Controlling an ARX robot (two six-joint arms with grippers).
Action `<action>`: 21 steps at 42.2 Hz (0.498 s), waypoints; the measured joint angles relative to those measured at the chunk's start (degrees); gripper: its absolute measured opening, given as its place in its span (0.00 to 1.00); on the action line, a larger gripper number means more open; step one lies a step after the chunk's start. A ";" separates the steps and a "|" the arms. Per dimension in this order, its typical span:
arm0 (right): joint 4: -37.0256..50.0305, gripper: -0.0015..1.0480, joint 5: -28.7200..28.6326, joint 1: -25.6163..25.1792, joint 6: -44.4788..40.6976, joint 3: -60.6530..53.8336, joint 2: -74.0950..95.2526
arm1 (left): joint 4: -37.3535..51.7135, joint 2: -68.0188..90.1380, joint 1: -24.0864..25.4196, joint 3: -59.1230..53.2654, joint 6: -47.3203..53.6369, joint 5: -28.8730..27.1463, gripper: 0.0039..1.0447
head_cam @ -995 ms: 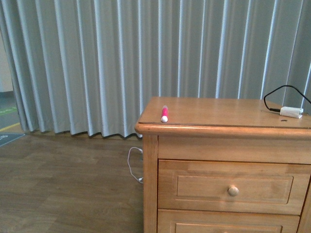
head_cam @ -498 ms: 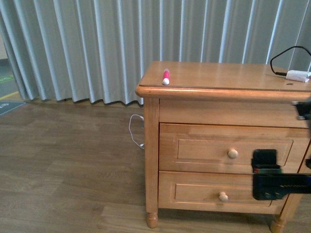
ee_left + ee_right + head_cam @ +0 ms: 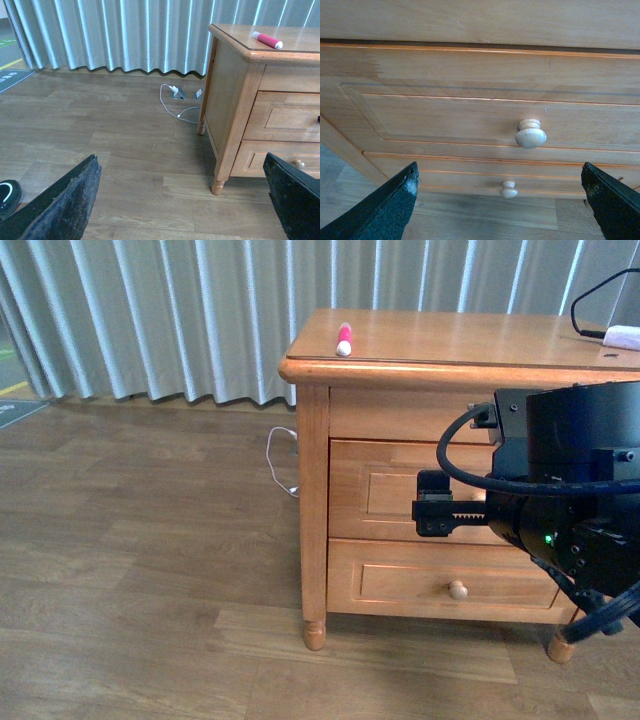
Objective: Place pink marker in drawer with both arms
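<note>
The right hand (image 3: 499,172) gapes wide, its two black fingers (image 3: 380,210) far apart and empty. It faces the upper drawer (image 3: 445,115), whose round knob (image 3: 530,134) lies ahead of the fingers, untouched. The left hand (image 3: 181,160) is spread just as wide and holds nothing, looking over the wooden floor (image 3: 125,150) toward the cabinet (image 3: 227,100). In the front view the right arm (image 3: 580,480) covers much of the shut drawer front. The pink marker (image 3: 343,340) lies on the cabinet's top surface (image 3: 450,340), near its front left corner, well apart from both hands. A white plug box (image 3: 625,337) with a black cable sits at the far right.
</note>
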 joint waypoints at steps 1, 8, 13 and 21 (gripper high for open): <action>0.00 0.91 0.00 -0.04 0.00 0.33 0.37 | 0.00 0.00 0.00 0.00 0.02 0.00 0.94; 0.00 0.91 -0.48 -1.03 -0.13 3.58 4.15 | 0.00 0.00 0.00 0.00 0.00 0.00 0.94; -0.15 0.91 -1.09 -1.62 -0.31 5.25 5.97 | 0.00 0.00 0.00 0.00 0.02 0.00 0.94; -0.57 0.91 -1.68 -2.29 -0.59 7.89 7.85 | 0.00 0.00 0.00 0.00 0.00 0.00 0.94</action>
